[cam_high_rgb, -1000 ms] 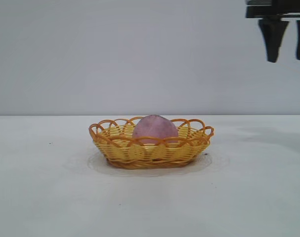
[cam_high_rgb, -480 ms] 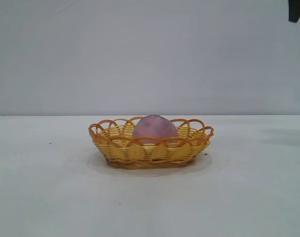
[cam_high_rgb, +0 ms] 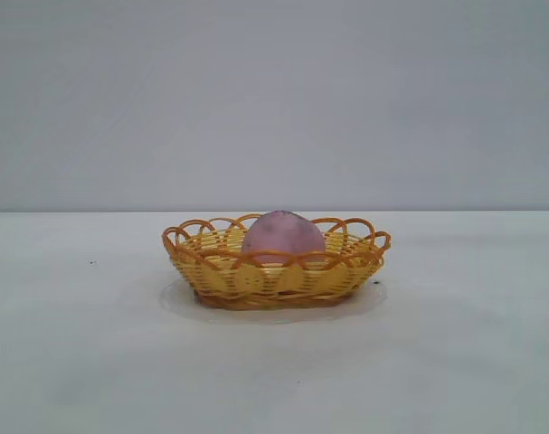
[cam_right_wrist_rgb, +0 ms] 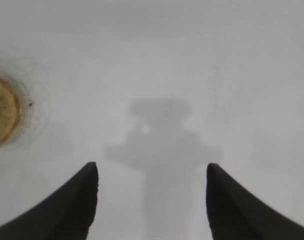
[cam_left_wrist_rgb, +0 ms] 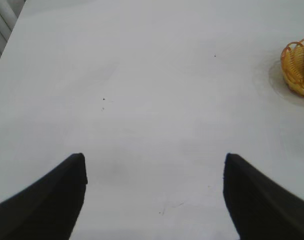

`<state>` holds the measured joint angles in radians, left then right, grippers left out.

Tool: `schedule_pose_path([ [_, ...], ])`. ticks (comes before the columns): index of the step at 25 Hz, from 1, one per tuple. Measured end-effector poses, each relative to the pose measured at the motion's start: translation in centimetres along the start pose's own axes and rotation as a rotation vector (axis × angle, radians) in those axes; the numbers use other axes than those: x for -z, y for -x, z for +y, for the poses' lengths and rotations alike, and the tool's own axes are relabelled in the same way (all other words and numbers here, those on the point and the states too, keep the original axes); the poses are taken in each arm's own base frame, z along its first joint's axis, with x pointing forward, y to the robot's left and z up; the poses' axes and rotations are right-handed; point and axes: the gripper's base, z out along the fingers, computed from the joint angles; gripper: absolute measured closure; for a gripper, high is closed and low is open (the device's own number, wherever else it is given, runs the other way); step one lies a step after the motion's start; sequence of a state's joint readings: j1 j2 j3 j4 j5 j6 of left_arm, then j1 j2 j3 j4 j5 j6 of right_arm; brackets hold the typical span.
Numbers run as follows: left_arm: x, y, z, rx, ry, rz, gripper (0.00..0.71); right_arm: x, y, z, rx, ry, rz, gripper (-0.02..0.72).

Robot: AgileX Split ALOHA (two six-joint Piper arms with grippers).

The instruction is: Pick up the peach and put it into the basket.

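Note:
The dusty pink peach lies inside the yellow basket with the looped orange rim, in the middle of the white table. Neither arm shows in the exterior view. In the left wrist view my left gripper is open over bare table, with the basket far off at the picture's edge. In the right wrist view my right gripper is open and empty high above the table, its shadow on the surface below; the basket sits at the edge of that picture.
The white table spreads wide around the basket on every side. A plain grey wall stands behind it. A ribbed white edge shows at one corner of the left wrist view.
The right gripper, seen at the upper right of the exterior view a second ago, has risen out of that picture. The peach and basket have not moved.

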<state>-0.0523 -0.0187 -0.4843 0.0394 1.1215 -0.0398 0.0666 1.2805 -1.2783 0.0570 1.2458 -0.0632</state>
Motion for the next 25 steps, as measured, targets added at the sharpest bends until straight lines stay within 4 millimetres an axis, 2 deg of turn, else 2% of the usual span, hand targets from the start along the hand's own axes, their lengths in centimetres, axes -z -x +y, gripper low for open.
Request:
schedule_pose_path([
  [5, 0.0, 0.0, 0.0, 0.0, 0.0, 0.0, 0.211, 2.6, -5.9, 0.3, 0.008, -0.016, -0.063, 0.297],
  [12, 0.0, 0.0, 0.0, 0.0, 0.0, 0.0, 0.211, 4.2, -14.8, 0.7, 0.016, -0.03, -0.186, 0.297],
  [16, 0.0, 0.0, 0.0, 0.0, 0.0, 0.0, 0.211, 4.0, -19.6, 0.9, 0.02, -0.034, -0.275, 0.297],
  [19, 0.0, 0.0, 0.0, 0.0, 0.0, 0.0, 0.211, 3.2, -22.5, 1.0, 0.02, -0.036, -0.331, 0.297],
  [25, 0.0, 0.0, 0.0, 0.0, 0.0, 0.0, 0.211, 1.7, -25.9, 1.1, 0.023, -0.038, -0.422, 0.297],
])
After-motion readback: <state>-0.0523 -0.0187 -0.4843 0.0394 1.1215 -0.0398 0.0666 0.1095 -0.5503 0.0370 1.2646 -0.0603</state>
